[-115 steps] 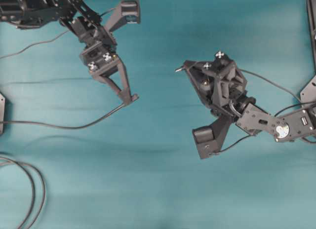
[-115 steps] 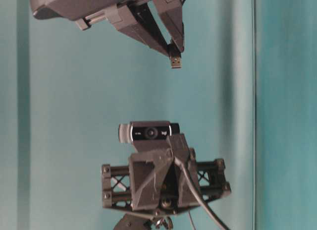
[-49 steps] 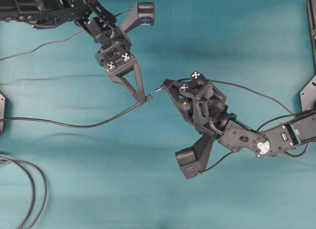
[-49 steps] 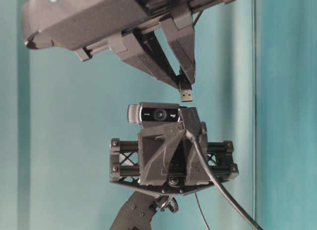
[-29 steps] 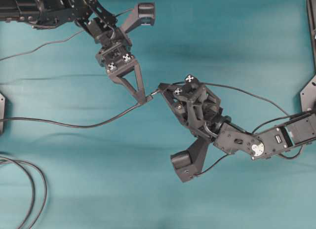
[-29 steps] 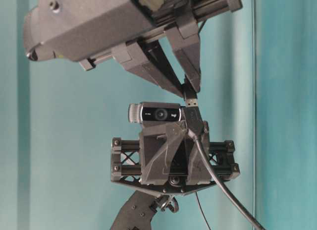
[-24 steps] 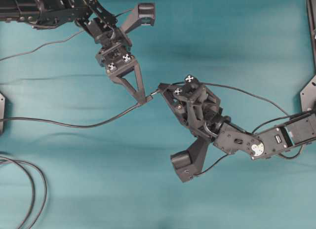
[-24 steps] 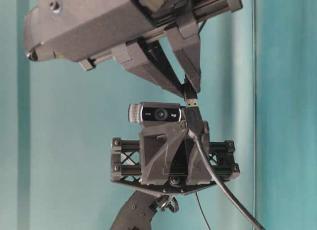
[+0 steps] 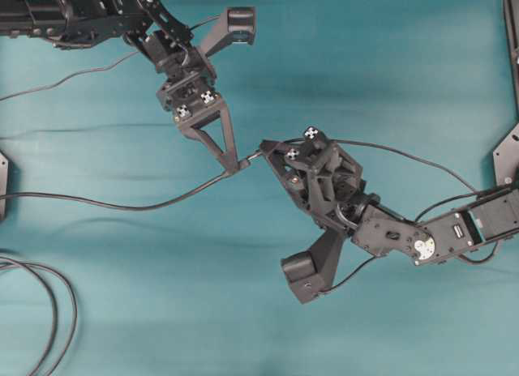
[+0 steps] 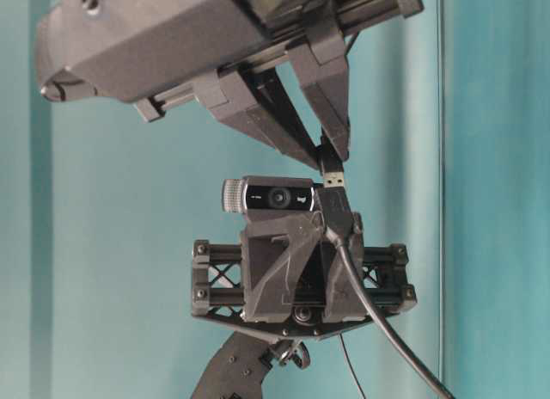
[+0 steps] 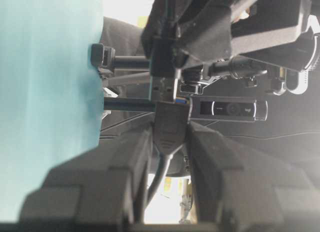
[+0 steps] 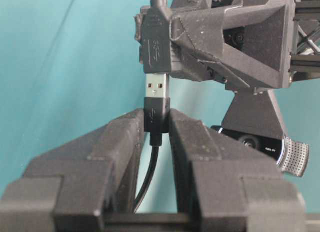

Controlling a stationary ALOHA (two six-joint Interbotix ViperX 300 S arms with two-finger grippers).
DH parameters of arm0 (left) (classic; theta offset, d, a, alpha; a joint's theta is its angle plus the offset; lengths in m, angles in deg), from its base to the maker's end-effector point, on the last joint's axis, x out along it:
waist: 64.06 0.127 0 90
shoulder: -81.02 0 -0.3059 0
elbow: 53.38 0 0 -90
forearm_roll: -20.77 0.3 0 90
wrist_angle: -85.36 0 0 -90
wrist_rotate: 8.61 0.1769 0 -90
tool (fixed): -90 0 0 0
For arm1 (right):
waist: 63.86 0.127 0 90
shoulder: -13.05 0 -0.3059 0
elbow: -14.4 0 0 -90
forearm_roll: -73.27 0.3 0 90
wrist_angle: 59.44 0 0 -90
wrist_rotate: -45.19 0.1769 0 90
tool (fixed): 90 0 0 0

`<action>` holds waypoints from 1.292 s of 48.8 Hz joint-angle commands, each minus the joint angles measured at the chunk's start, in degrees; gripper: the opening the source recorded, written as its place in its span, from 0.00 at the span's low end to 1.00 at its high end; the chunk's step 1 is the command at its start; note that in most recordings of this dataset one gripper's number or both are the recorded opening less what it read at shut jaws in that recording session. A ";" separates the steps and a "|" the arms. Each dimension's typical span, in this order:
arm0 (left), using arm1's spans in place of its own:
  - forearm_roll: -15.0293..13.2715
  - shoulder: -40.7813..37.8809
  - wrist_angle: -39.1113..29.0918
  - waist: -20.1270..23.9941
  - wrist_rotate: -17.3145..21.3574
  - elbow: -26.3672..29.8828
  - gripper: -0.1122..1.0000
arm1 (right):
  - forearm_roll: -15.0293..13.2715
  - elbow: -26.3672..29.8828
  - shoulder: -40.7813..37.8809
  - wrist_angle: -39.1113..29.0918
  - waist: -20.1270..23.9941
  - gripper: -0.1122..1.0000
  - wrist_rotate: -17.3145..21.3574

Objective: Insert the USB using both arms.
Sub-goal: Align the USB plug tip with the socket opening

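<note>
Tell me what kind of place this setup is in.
Likely a robotics lab bench: a teal cloth covers the table, two camera-carrying arms work over it, the left claw and right claw mating a USB into a socket.

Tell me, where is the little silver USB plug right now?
In the right wrist view the USB is pinched in the right hand, its silver tip meeting the black socket held by the left hand, mid-table.

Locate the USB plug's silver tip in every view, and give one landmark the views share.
Overhead: USB, centre, between the two gripper tips.
Table-level: right of centre, below the upper gripper's fingers.
Left wrist: above the socket.
Right wrist: upper centre, above the right gripper.
Shared landmark: the socket, meeting the tip.
</note>
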 commanded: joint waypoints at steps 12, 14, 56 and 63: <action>-0.44 0.53 -0.35 0.00 -1.23 2.20 0.30 | -0.53 1.49 0.18 0.09 0.35 0.28 0.09; -0.53 0.44 -0.44 0.00 -1.67 2.37 0.30 | -0.53 1.67 0.09 0.09 0.35 0.28 0.09; -0.70 -1.49 -2.99 0.09 -2.90 4.22 0.30 | -0.62 2.20 -1.14 0.00 2.46 0.28 0.26; -0.70 -0.70 -4.22 0.00 -2.99 2.90 0.30 | -0.62 1.67 -1.14 -1.05 2.29 0.28 0.44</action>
